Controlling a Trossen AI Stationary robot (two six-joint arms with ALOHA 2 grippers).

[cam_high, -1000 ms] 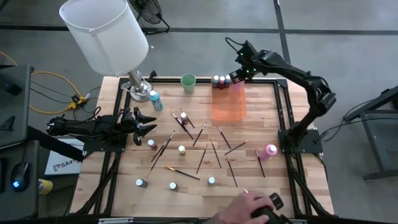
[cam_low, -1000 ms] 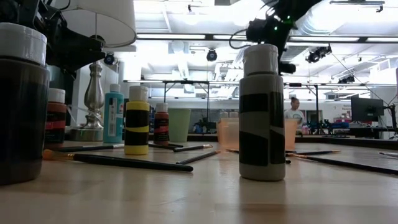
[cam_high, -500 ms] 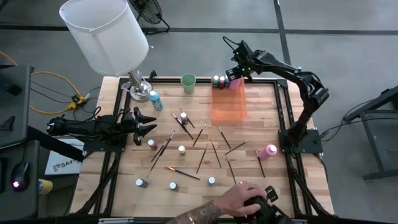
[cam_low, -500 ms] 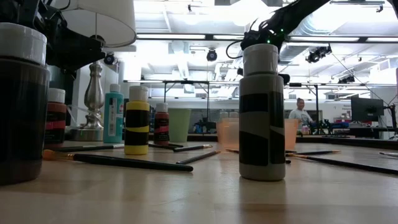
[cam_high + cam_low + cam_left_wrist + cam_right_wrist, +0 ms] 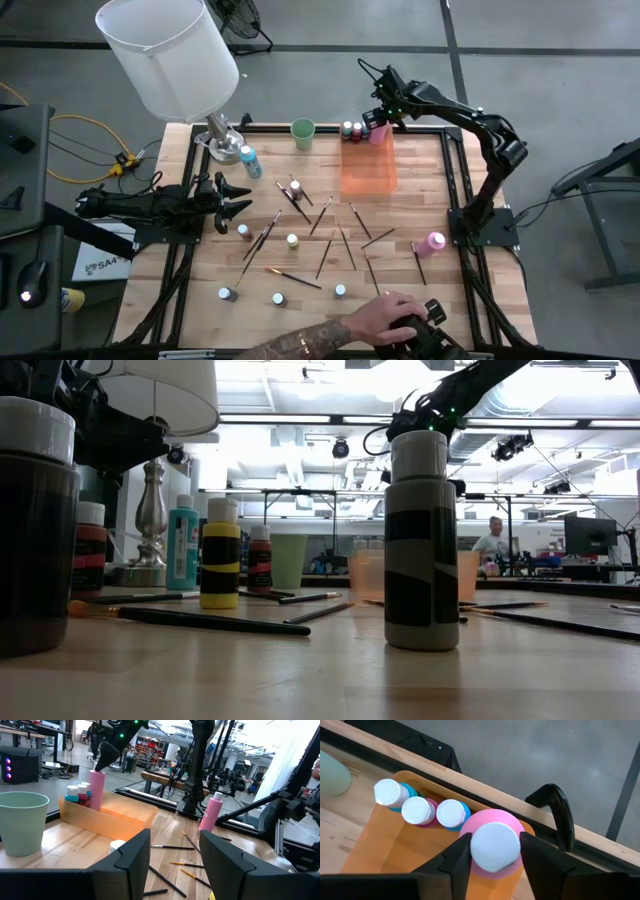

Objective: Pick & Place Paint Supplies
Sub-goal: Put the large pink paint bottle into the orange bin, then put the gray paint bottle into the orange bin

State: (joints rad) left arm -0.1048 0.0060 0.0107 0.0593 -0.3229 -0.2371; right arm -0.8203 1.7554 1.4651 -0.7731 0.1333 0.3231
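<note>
A tall pink bottle (image 5: pixel 492 827) with a white cap stands in the far right corner of the clear orange bin (image 5: pixel 368 165), beside three small capped bottles (image 5: pixel 418 810). My right gripper (image 5: pixel 495 857) slants down over it, one finger on each side of the cap. My left gripper (image 5: pixel 235 200) waits open and level at the table's left edge. Brushes (image 5: pixel 300 205) and small bottles (image 5: pixel 292 240) lie scattered on the wood. Another pink bottle (image 5: pixel 436 241) stands at the right and a teal one (image 5: pixel 249 160) stands by the lamp. My right gripper has its fingers (image 5: pixel 457 857) close along two opposite sides of the pink bottle's white cap (image 5: pixel 495 845), coming from above at a slant. Whether they touch the cap I cannot tell. The bottle stands upright on the bin's floor.
A green cup (image 5: pixel 303 133) stands left of the bin's far end. The white lampshade (image 5: pixel 170 55) on its silver base (image 5: pixel 223 140) overhangs the far left corner. A person's hand (image 5: pixel 390 320) rests at the table's near edge.
My right gripper has gone down and a little toward the table's left with the pink bottle, setting it upright in the bin's far right corner, then kept still. The person's arm at the near edge has reached farther in.
</note>
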